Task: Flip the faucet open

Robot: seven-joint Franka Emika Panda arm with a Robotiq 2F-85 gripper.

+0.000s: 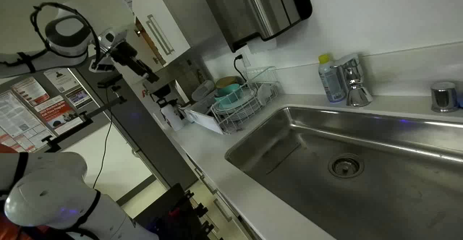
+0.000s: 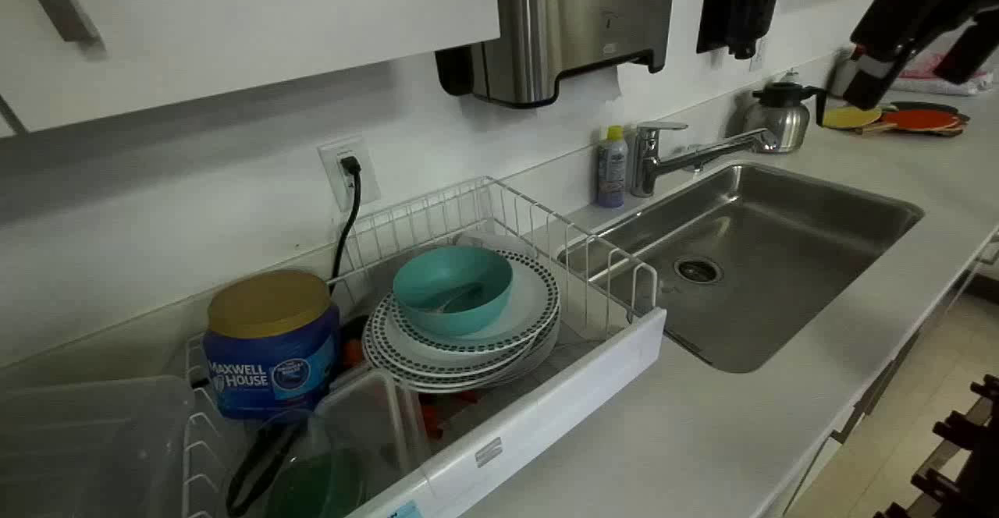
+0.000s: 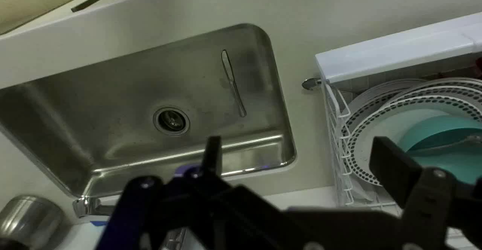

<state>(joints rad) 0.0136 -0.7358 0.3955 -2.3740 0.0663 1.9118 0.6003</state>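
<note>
The chrome faucet (image 1: 356, 84) stands behind the sink, beside a bottle with a yellow cap. In an exterior view the faucet (image 2: 646, 163) shows its flat lever on top and a long spout over the sink's back edge. In the wrist view the faucet's spout tip (image 3: 86, 206) shows at lower left; most of its body is hidden behind my gripper's left finger. My gripper (image 3: 301, 157) is open, with nothing between its fingers. It is high above the counter, apart from the faucet; it also shows in both exterior views (image 1: 152, 75) (image 2: 913, 73).
A steel sink (image 3: 256, 35) with a utensil inside lies below the faucet. A wire dish rack (image 2: 577, 245) holds plates and a teal bowl. A bottle (image 2: 613, 167), a steel jug (image 2: 780, 120) and a round chrome fitting (image 1: 444, 96) stand nearby. A towel dispenser (image 2: 577, 26) hangs above.
</note>
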